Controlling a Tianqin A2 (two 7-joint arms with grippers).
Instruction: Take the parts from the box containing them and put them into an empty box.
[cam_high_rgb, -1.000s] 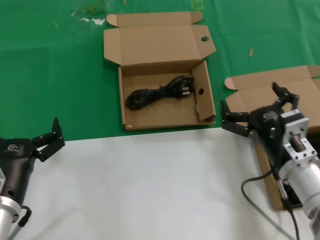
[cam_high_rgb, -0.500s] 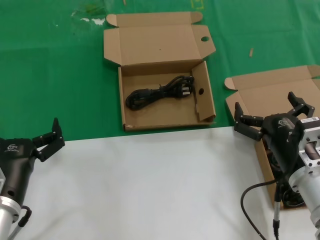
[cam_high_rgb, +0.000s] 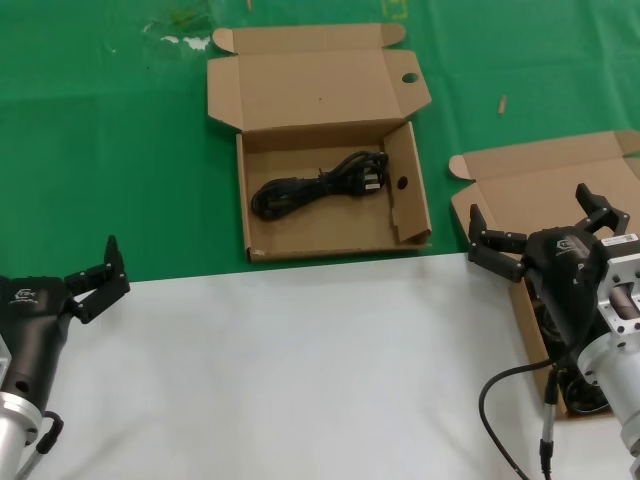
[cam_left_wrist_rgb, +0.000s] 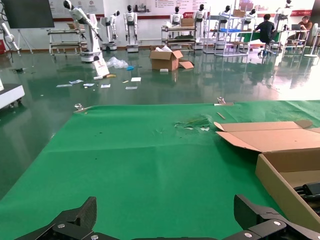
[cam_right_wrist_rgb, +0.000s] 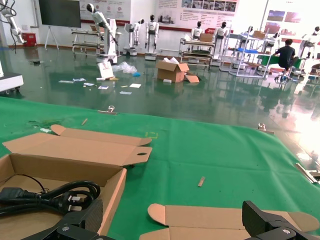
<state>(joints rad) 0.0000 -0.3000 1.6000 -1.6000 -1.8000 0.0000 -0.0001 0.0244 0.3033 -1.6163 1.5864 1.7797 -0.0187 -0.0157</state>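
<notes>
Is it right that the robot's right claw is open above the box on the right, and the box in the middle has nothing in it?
Not quite. The right claw is open above the box on the right, but the box in the middle is not empty: a black power cord lies coiled inside it. The head view shows this.

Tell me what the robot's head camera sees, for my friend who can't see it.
The right gripper, fingers open, hovers over a brown carton on the right. Mid-table, another open carton holds a coiled black power cord. The left gripper waits, open, at the left.
</notes>
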